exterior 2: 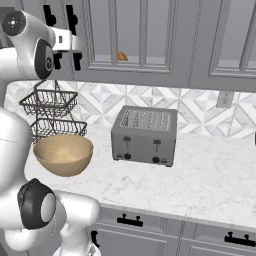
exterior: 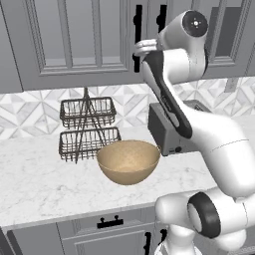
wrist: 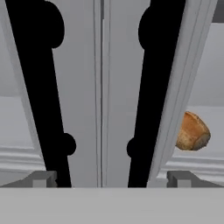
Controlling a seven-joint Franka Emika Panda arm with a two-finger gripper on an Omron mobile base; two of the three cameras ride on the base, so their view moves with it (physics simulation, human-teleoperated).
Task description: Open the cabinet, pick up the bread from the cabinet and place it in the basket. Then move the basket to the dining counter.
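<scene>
The grey cabinet (exterior: pixel 74 40) (exterior 2: pixel 150 45) hangs over the worktop with both doors shut. My gripper (wrist: pixel 111 179) (exterior: pixel 137 50) (exterior 2: pixel 78 44) is raised right in front of the door seam, open, with nothing between its fingers. The two black bar handles (wrist: pixel 41 100) (wrist: pixel 153 96) stand just ahead of the fingertips, one on each side of the seam. The bread (wrist: pixel 192 131) (exterior 2: pixel 120 56), a small golden-brown bun, shows through the right door's pane on the inner shelf. The tan basket (exterior: pixel 128 162) (exterior 2: pixel 63 154) sits empty on the worktop below. The dining counter is out of view.
A dark two-tier wire rack (exterior: pixel 87 129) (exterior 2: pixel 52 115) stands behind the basket by the wall. A grey toaster (exterior 2: pixel 145 135) (exterior: pixel 164 132) sits to the right of the basket. Grey drawers (exterior: pixel 109 229) run under the marble worktop (exterior 2: pixel 210 175).
</scene>
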